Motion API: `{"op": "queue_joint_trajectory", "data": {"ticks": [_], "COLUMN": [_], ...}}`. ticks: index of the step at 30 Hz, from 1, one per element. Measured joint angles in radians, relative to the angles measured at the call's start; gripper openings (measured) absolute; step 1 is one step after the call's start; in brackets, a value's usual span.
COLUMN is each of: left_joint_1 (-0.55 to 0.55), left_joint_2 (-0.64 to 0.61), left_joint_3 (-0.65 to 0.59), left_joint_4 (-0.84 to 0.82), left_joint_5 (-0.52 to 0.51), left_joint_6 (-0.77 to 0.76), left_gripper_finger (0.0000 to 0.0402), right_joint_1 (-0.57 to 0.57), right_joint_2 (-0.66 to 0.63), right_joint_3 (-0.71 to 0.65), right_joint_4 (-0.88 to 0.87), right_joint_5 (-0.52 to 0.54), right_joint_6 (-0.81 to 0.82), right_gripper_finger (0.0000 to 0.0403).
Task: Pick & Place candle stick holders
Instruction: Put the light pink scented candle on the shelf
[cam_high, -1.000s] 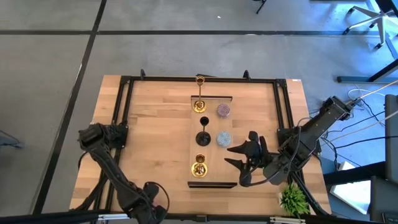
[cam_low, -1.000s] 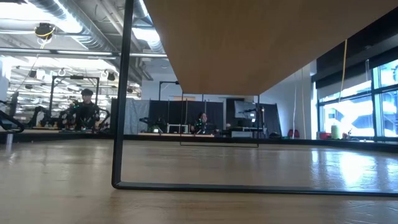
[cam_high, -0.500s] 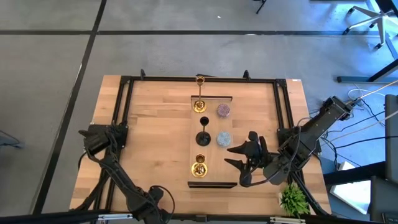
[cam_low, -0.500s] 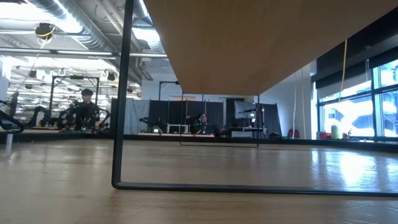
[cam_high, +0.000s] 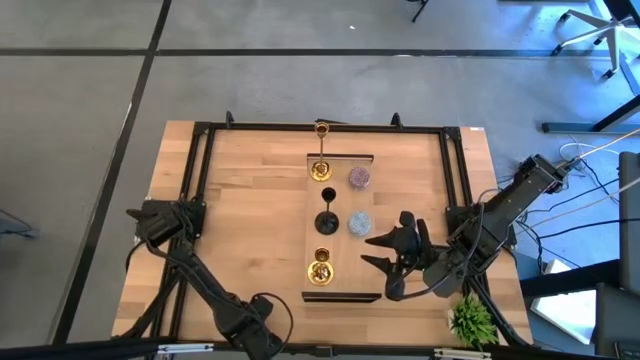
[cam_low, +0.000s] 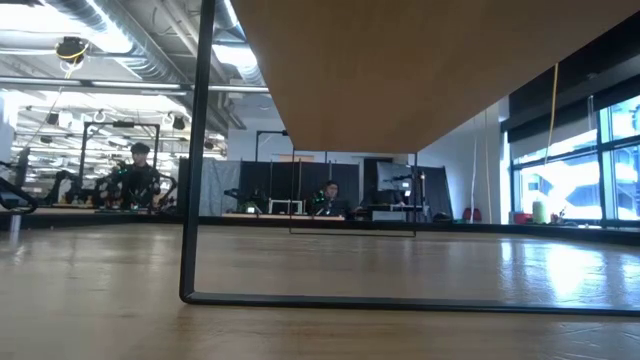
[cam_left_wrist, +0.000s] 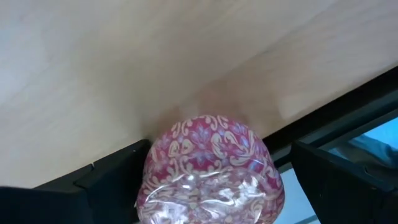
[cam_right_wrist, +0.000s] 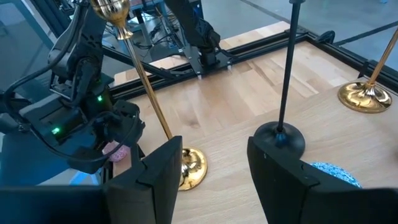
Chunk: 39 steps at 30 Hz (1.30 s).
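Left fingers grasp one pink holder; right fingers released; five holders elsewhere.

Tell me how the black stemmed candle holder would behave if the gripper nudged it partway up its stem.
The black candle holder has a tall, thin stem on a small round base, so a push high up would probably tip it rather than slide it. Fallen, it would likely roll in an arc. It may knock the near gold holder.

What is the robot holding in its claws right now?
The left gripper holds a round pink patterned candle holder by its sides, between its two fingers. The right gripper is open above the table, holding nothing.
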<state>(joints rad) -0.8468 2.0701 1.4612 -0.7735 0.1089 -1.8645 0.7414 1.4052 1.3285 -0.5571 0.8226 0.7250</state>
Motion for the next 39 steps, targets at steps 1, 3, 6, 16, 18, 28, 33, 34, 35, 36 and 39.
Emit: {"op": "queue_joint_trajectory", "data": {"ticks": [1,3,6,16,18,28,33,34,35,36,39], "left_joint_1": [-0.002,-0.010,-0.025,-0.041,-0.038,-0.034,-0.030,-0.028,-0.025,-0.022,-0.014], "left_joint_2": [0.000,0.000,0.000,0.000,0.000,0.000,0.000,-0.001,-0.001,-0.001,-0.001], "left_joint_3": [0.000,0.000,0.000,0.000,0.000,0.000,0.000,0.000,0.000,0.000,0.000], "left_joint_4": [0.002,0.001,0.000,-0.008,-0.008,-0.009,-0.009,-0.009,-0.010,-0.013,-0.016], "left_joint_5": [0.001,0.021,0.047,-0.007,-0.014,-0.013,-0.012,-0.013,-0.012,-0.013,-0.017], "left_joint_6": [-0.005,-0.014,-0.019,-0.059,-0.059,-0.041,-0.029,-0.025,-0.021,-0.020,-0.003], "left_gripper_finger": [0.0384,0.0384,0.0384,0.0384,0.0384,0.0354,0.0300,0.0291,0.0290,0.0290,0.0290], "right_joint_1": [0.001,0.001,0.002,-0.001,-0.001,-0.001,-0.001,-0.001,-0.001,-0.001,-0.001], "right_joint_2": [0.000,0.000,0.000,0.000,0.000,0.000,0.000,0.000,0.000,0.000,0.000], "right_joint_3": [0.000,0.000,0.000,0.000,0.000,0.000,0.000,0.000,0.000,0.000,0.000], "right_joint_4": [0.000,-0.003,-0.004,-0.007,-0.006,-0.003,-0.002,-0.002,-0.002,-0.002,0.000], "right_joint_5": [0.000,-0.006,-0.014,-0.014,-0.011,-0.007,-0.007,-0.007,-0.007,-0.007,-0.007], "right_joint_6": [0.001,0.001,0.001,0.001,0.001,0.001,0.001,0.001,0.001,0.001,0.001], "right_gripper_finger": [0.0186,0.0186,0.0186,0.0186,0.0186,0.0186,0.0186,0.0186,0.0186,0.0186,0.0186]}}
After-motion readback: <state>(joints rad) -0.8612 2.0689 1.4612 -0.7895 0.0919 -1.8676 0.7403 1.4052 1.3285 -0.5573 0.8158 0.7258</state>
